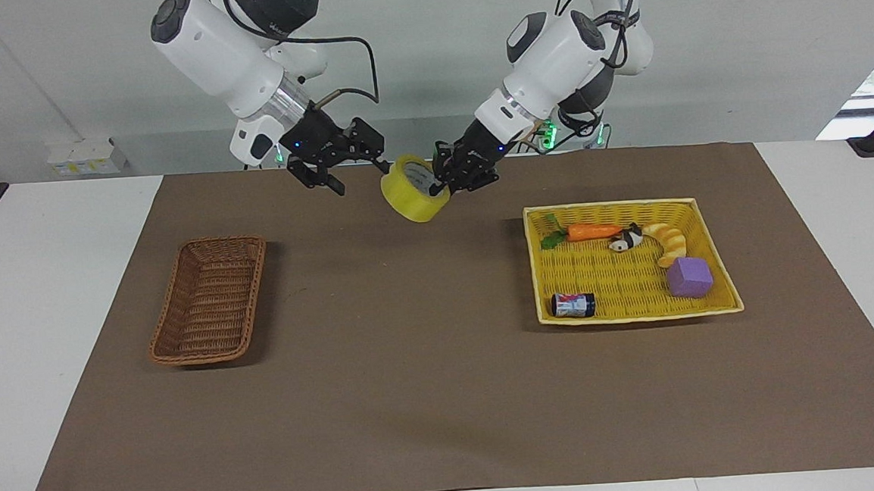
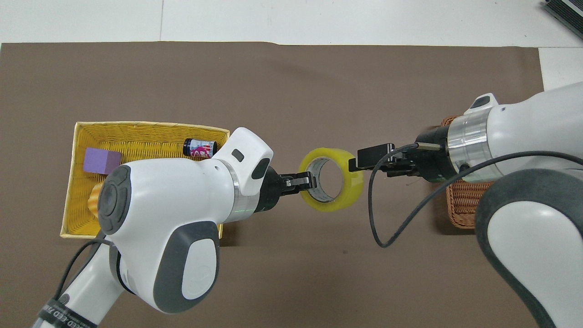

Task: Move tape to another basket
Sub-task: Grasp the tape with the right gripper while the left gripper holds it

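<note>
Tape: my left gripper point(image 1: 442, 187) is clamped on the packing tape roll point(image 1: 412, 189), aloft between the yellow tray point(image 1: 638, 310) and the wicker basket point(image 1: 209, 301).
Right gripper point(image 1: 360, 170): fingers apart, just beside the roll.
Handover: I hold steady; release only once it grips the wall.

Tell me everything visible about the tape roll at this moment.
The tape is a wide roll of translucent yellow film on a whitish-grey core. It hangs in the air over the brown mat, tilted, its hole showing in both views. The left gripper is shut on its wall, one finger inside the core. The open right gripper is at its other edge; contact is unclear.
</note>
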